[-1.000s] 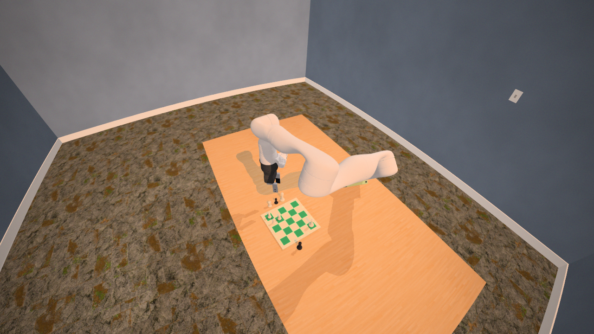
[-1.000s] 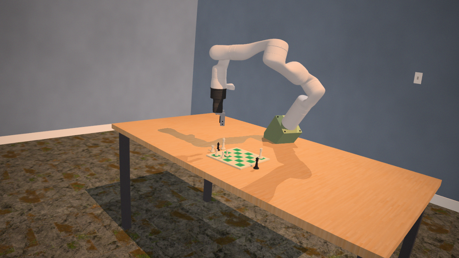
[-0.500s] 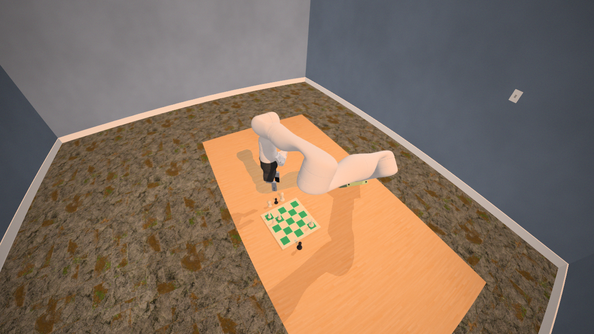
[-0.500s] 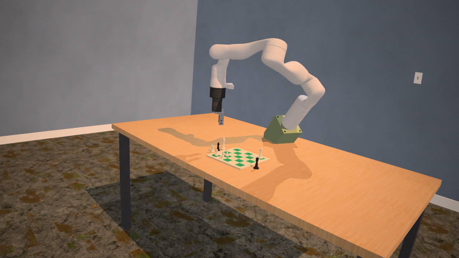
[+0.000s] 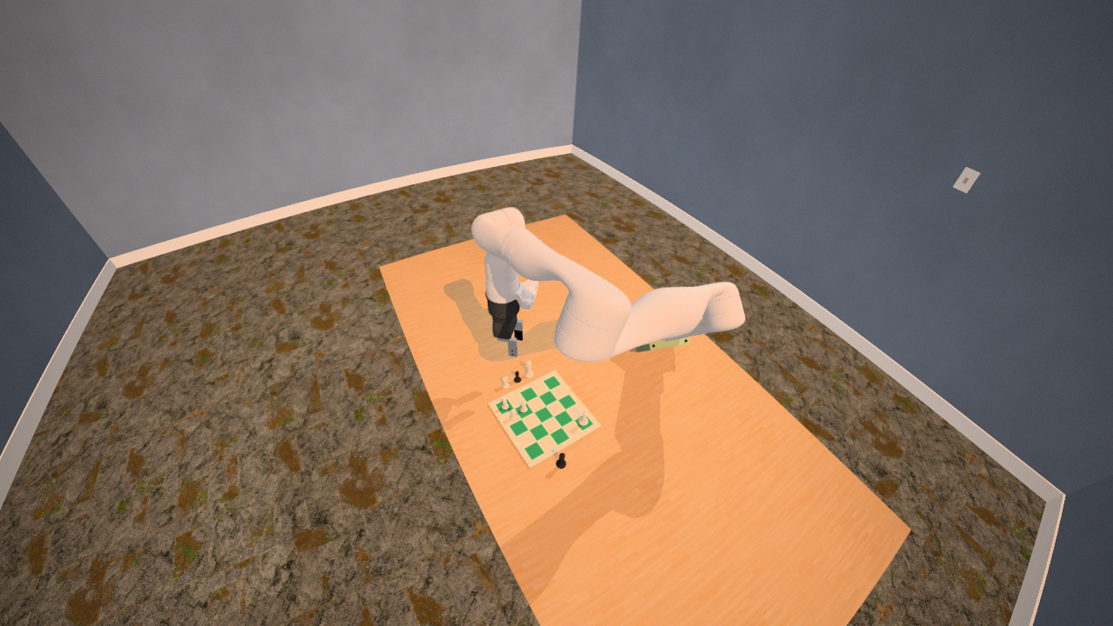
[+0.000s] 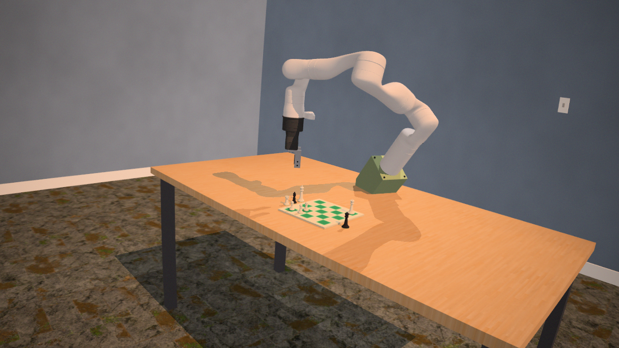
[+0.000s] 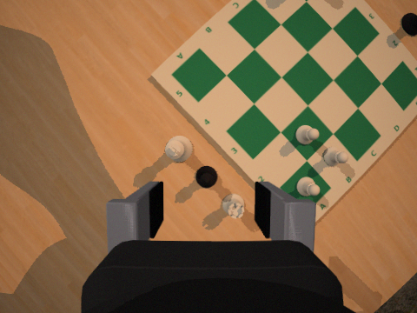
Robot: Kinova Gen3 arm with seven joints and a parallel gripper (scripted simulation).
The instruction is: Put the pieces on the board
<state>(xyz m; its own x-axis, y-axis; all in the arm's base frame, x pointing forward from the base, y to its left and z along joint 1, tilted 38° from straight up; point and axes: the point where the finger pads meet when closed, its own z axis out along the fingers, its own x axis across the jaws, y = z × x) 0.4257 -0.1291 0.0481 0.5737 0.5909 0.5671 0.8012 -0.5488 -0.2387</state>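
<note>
The green and cream board [image 7: 301, 82] lies on the table, also in the top and exterior views [image 5: 544, 416] [image 6: 321, 212]. Three pieces stand in a row on the table beside one edge: the white king [image 7: 179, 149], the black bishop [image 7: 205, 176] and the white rook [image 7: 233, 205]. The black queen [image 7: 409, 23] [image 6: 345, 219] stands off the opposite side. My gripper [image 7: 208, 201] [image 6: 297, 162] is open and empty. It hangs well above the table, over the bishop and rook.
Three white pawns [image 7: 315, 158] stand on squares near the board's closest corner. The arm's green base [image 6: 380, 175] sits behind the board. The table edge runs near the wrist view's lower right.
</note>
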